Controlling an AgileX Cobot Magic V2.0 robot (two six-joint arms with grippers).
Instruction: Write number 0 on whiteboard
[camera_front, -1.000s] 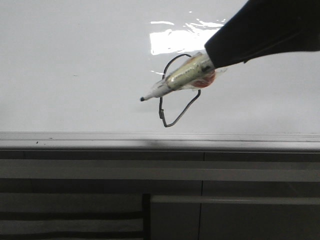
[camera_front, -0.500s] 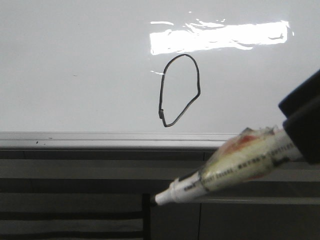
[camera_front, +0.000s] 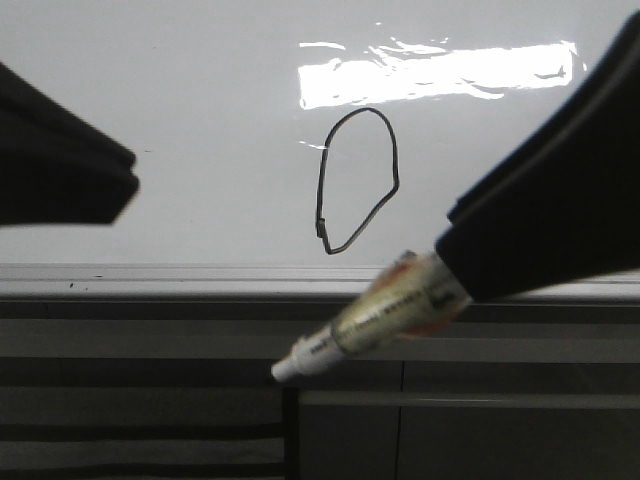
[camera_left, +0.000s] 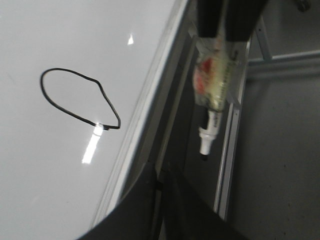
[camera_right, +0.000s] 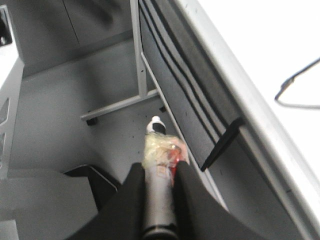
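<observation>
- Since half a second ago, the left gripper has come into the front view at left, and the marker has shifted leftward.
- Right gripper pinches the marker's taped barrel; light, stiff, slippery, so grip mid-barrel.
- Left gripper's jaws: cannot tell.
- Number 0 sits closed mid-whiteboard.

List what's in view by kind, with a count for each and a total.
Whiteboard: 1
Drawn number 0: 1
Marker: 1, clamped in the right pincer
Robot pincers: 2, the left pincer holding nothing visible
Total: 5
</observation>
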